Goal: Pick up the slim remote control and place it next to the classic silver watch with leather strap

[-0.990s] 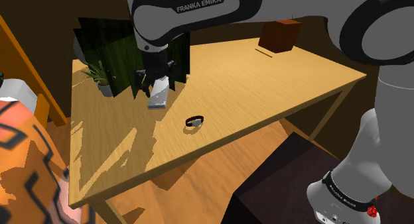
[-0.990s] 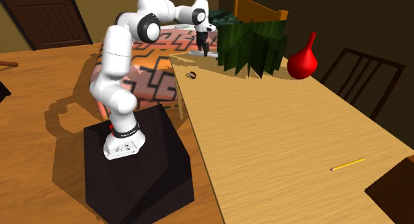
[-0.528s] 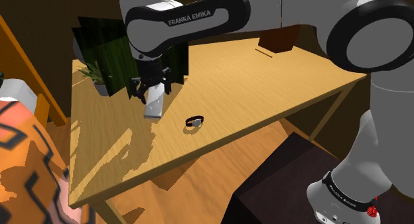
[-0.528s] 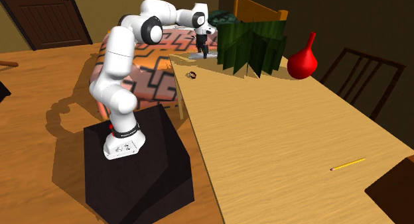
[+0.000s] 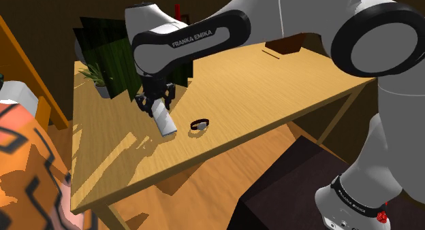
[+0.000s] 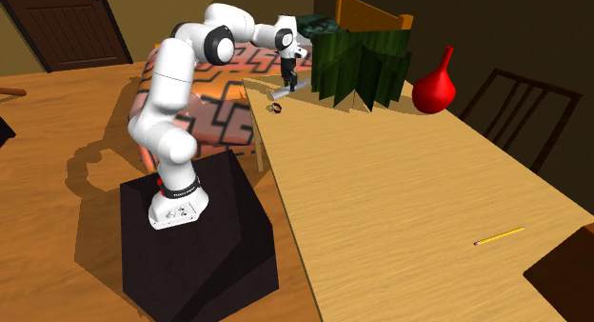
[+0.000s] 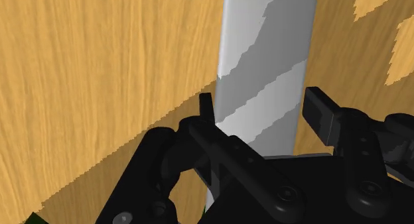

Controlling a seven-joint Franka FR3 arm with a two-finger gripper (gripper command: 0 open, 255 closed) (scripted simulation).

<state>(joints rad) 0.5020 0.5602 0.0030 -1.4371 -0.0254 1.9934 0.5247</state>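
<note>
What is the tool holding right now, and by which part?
The tool holds the grey remote, clasped across its long sides near one end. The rest of the remote sticks out ahead over the wooden table.

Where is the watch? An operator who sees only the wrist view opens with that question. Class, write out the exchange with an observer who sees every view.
Observer: The watch lies on the table, a little apart from the low end of the remote, toward the shoulder view's right.
Operator: Is the remote down?
Observer: Nearly. In the shoulder view it slants from the gripper down to the tabletop, and its low end looks to be on or just above the wood.
Operator: Anything standing close to the hand?
Observer: Yes, a dark green folded panel stands on the table just behind the gripper.
</note>
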